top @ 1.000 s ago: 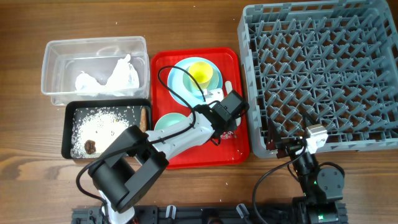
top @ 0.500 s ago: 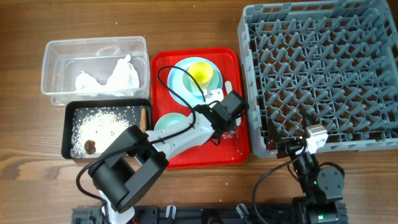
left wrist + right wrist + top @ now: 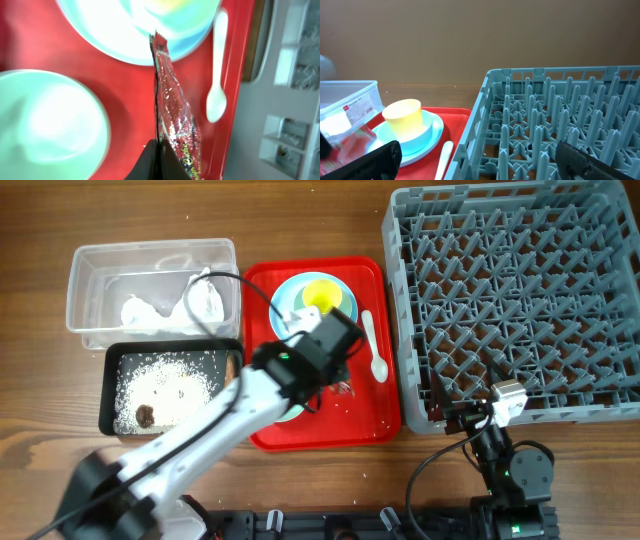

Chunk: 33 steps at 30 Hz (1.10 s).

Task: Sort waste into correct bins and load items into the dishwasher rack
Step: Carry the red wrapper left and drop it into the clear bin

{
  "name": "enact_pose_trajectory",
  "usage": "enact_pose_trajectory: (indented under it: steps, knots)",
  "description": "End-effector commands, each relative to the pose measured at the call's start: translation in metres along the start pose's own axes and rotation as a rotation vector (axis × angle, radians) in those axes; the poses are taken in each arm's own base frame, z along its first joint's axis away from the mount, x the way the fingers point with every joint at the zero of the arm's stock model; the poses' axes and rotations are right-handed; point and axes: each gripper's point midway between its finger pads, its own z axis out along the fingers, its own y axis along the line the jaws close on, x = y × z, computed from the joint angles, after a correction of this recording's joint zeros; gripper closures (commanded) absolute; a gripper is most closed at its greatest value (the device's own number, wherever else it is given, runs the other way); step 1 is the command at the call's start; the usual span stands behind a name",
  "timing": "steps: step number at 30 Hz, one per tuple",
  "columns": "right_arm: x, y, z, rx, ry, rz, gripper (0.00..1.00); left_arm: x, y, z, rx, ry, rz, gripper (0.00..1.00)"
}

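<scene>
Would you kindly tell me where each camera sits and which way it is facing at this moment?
Overhead: above the table, looking straight down on the red tray, dishwasher rack, left arm and right arm.
Left wrist: above the tray, looking down past the left gripper, shut on the red snack wrapper.
Right wrist: low beside the rack, facing level across it; the open right gripper frames the bottom.
Shared: the white spoon shows in all three.

White label (image 3: 358, 106) with red mark on wall of clear plastic tub (image 3: 340, 92), far left: fine print too blurred to read. Yellowish lettering on red snack wrapper (image 3: 175, 115), possibly a brand: illegible.
</scene>
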Motion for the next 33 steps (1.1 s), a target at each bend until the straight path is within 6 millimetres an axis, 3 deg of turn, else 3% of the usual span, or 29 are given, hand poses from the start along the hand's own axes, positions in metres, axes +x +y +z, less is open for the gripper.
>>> enact_pose_trajectory:
  steps: [1,4,11,17,22,24,26,28,33]
  knots:
    - [0.0,0.0,0.0,-0.003,0.0,-0.004,0.0,-0.043,0.037,-0.031,-0.059,-0.134,-0.089,0.96]
    - [0.0,0.0,0.0,-0.003,0.0,-0.004,0.0,-0.082,0.073,-0.045,-0.098,-0.218,-0.217,0.96]
    - [0.0,0.0,0.0,-0.003,0.0,-0.005,0.0,-0.155,0.169,-0.046,-0.204,-0.354,-0.523,0.96]
    - [0.0,0.0,0.0,-0.003,0.0,-0.004,0.0,-0.188,0.212,-0.021,-0.215,-0.389,-0.65,0.96]
    - [0.0,0.0,0.0,-0.003,0.0,-0.005,0.0,-0.195,0.231,0.006,-0.25,-0.375,-0.681,0.96]
    - [0.0,0.0,0.0,-0.003,0.0,-0.004,0.0,-0.198,0.231,0.008,-0.244,-0.385,-0.684,0.85]
    - [0.0,0.001,0.0,-0.004,0.0,-0.004,0.0,-0.202,0.23,0.007,-0.235,-0.397,-0.684,0.44]
    - [0.0,0.0,0.0,-0.003,0.0,-0.004,0.0,-0.201,0.23,0.006,-0.234,-0.394,-0.683,0.23]
    - [0.0,0.0,0.0,-0.003,0.0,-0.005,0.0,-0.193,0.211,-0.02,-0.168,-0.376,-0.663,0.23]
